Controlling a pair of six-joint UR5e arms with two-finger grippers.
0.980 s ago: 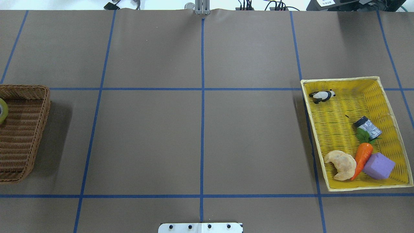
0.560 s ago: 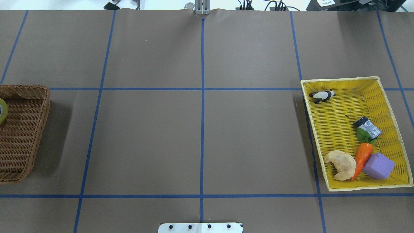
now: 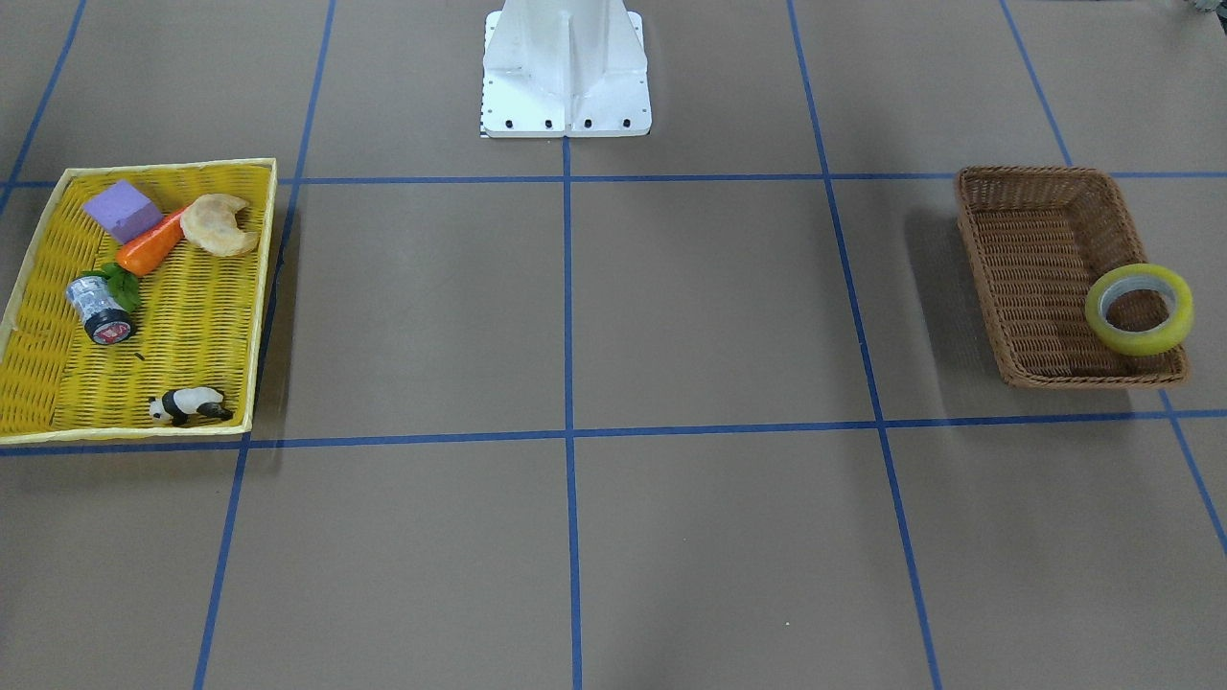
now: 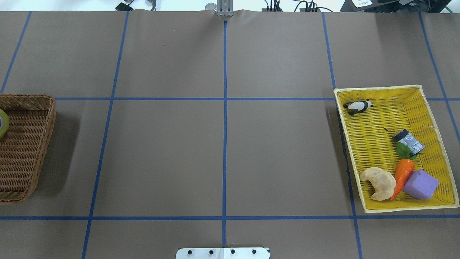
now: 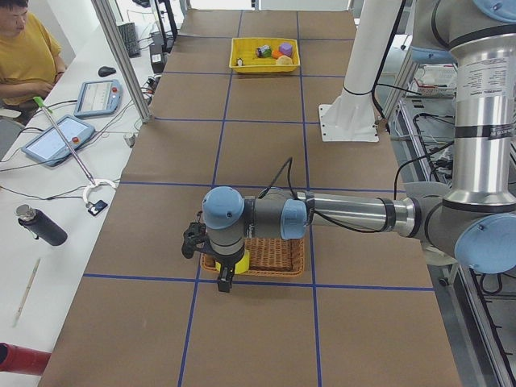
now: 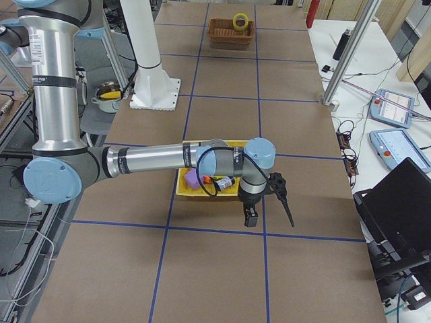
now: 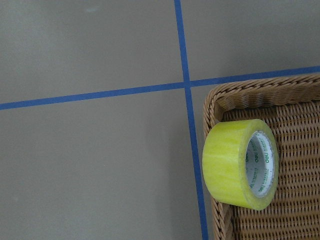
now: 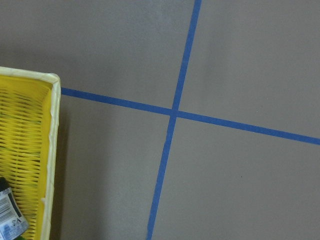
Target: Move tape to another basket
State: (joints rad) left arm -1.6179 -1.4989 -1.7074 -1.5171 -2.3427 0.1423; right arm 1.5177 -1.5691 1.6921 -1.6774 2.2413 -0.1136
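So the tape [image 3: 1139, 310] was sitting in the brown basket [image 3: 1030, 259] way over at the robot's left end of the table. It stood on its edge and leaned on the basket's outer wall, near the corner far from the robot. The left wrist camera looked pretty much straight down on it, with the roll towards the right of that view, its side resting on the woven rim.

From the side camera, the left gripper [image 5: 218, 270] hung over that same end of the basket, with a bit of yellow tape poking out just beside it. It looked apart from the roll rather than on it. Honestly couldn't tell from that angle whether its fingers were spread or closed.

The right gripper [image 6: 268, 212] was at the other end of the table, hanging by the outer edge of the yellow tray [image 3: 192, 326], well apart from the tape. Same deal, couldn't tell how its fingers stood.

The tray held a purple block [image 3: 121, 211], a carrot [image 3: 150, 246], a croissant [image 3: 219, 225], a small can [image 3: 98, 310] and a little panda [image 3: 189, 405].
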